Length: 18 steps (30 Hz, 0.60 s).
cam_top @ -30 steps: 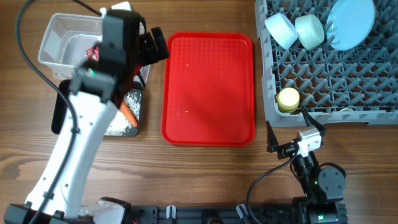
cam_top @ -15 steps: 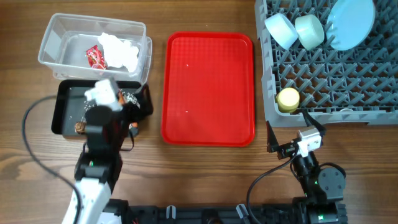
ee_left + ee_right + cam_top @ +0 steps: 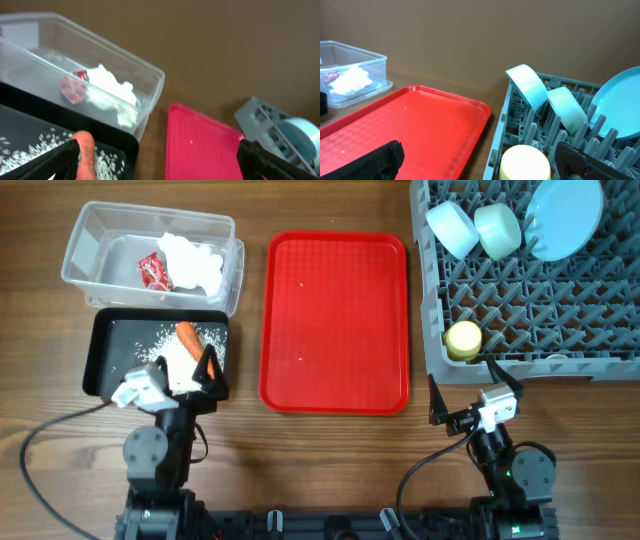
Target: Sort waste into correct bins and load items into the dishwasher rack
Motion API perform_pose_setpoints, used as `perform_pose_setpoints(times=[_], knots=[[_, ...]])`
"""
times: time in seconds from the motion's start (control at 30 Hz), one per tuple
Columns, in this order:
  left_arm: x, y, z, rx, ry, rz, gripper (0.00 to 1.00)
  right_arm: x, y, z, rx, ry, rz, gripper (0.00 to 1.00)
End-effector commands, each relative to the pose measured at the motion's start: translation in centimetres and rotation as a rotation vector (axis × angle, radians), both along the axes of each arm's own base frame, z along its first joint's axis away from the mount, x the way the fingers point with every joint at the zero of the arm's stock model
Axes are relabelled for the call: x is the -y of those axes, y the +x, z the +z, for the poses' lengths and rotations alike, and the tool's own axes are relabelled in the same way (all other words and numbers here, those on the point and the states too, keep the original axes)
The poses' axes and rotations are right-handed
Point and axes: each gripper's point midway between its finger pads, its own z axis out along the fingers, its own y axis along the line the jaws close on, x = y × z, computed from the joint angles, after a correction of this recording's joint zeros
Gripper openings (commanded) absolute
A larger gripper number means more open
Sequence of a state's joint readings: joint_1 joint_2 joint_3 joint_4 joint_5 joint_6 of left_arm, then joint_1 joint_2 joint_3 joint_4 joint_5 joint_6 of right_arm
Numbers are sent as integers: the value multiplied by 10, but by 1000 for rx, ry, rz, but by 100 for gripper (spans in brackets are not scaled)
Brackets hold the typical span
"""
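Observation:
The clear bin (image 3: 88,225) holds the red wrapper (image 3: 153,271) and the white tissue (image 3: 196,260). In front of it, the black bin (image 3: 115,340) holds the orange carrot (image 3: 189,340) and loose rice (image 3: 172,366). The grey rack (image 3: 540,290) at the right carries the blue plate (image 3: 566,215), two pale bowls (image 3: 452,228) (image 3: 497,228) and the yellow cup (image 3: 463,340). My left gripper (image 3: 170,380) is open and empty at the black bin's front edge, with the carrot (image 3: 85,150) by its left finger. My right gripper (image 3: 470,395) is open and empty, facing the cup (image 3: 525,162).
A flat red tray (image 3: 335,320) lies between the bins and the rack, with only tiny specks on it. Both arm bases sit at the table's front edge. Black cables trail from each arm across the wood.
The left arm has pulled back from over the clear bin to the black bin's front edge, uncovering the carrot and rice in the black bin. The right arm has not moved.

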<state>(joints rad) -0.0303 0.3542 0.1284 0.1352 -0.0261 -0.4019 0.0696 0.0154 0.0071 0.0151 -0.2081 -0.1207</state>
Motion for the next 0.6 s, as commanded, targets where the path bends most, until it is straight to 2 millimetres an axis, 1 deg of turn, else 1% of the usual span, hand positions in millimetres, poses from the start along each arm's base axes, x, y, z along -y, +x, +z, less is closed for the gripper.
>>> perform_pose_setpoints(times=[0.0, 0.1, 0.27, 0.4, 0.57], knots=[[-18, -9, -5, 56, 6, 75, 100, 0, 0, 2, 12, -7, -4, 100], [-23, -14, -6, 92, 2, 92, 100, 0, 0, 2, 12, -7, -4, 100], [-24, -19, -3, 120, 4, 95, 100, 0, 0, 2, 12, -7, -4, 100], [-23, -22, -14, 80, 3, 94, 100, 0, 0, 2, 12, -7, -4, 100], [-23, -24, -21, 50, 3, 93, 100, 0, 0, 2, 12, -7, -4, 100]])
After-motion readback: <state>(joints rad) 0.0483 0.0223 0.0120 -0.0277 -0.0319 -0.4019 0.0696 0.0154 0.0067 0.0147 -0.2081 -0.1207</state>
